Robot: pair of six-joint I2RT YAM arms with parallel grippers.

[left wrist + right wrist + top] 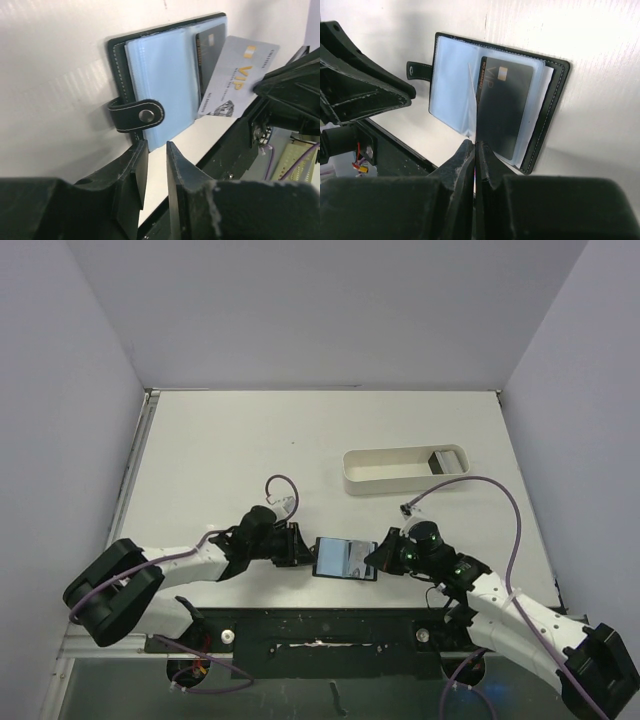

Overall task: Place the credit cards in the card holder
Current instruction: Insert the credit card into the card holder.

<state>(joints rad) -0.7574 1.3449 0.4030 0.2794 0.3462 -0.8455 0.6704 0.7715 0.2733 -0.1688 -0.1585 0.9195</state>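
Note:
The card holder (pixel 343 558) lies open on the table between the two arms, bluish pockets up, with its snap tab (pixel 137 115) toward my left gripper. One dark credit card (pixel 505 110) sits in a pocket on one page. My right gripper (pixel 474 144) is shut on a grey credit card (pixel 239 77) marked VIP. It holds that card edge-on and tilted, with its far end against the pocket pages near the fold. My left gripper (pixel 156 146) hovers just short of the holder's tab side. Its jaws are a narrow gap apart and hold nothing.
A long white oval tray (pixel 405 471) stands at the back right with a small dark item (pixel 441 461) at its right end. The black mounting rail (pixel 320 625) runs along the table's near edge, just in front of the holder. Walls close in on the left and right.

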